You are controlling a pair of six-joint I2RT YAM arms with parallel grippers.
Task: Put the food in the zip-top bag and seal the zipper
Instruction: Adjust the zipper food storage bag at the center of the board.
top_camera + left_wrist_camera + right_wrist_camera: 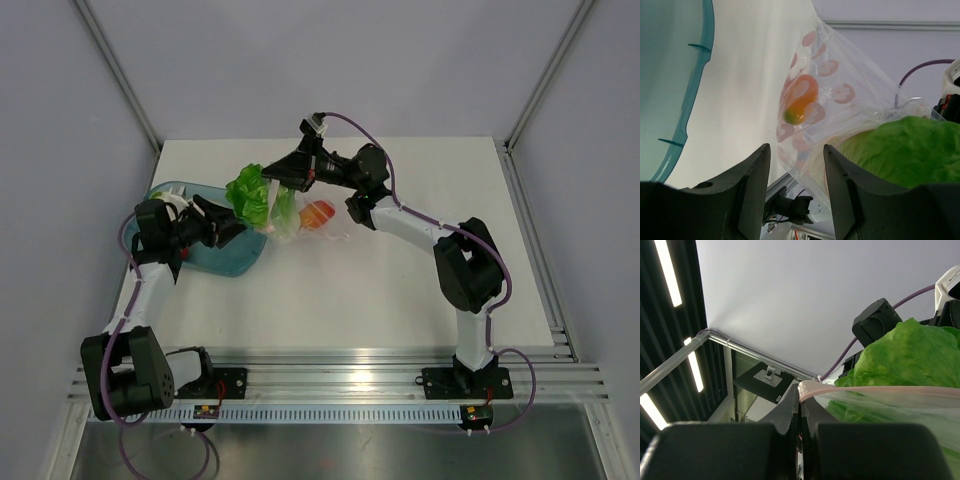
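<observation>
My right gripper [285,180] [801,387] is shut on the pinkish zipper [880,389], holding the clear zip-top bag [292,225] [840,75] up off the table. An orange-red toy food [318,213] [800,100] lies inside the bag. A green leafy piece [248,195] [905,145] [905,355] stands in the bag's mouth, with its top sticking out. My left gripper [238,228] [796,150] is well above the table beside the bag, just left of the leafy piece. Its jaws stand apart, with the bag's lower edge showing in the gap.
The teal translucent bowl [215,255] [670,75] sits at the table's left, under my left arm. The white table [420,290] runs on to the right and front. Metal frame rails [350,375] line the near edge.
</observation>
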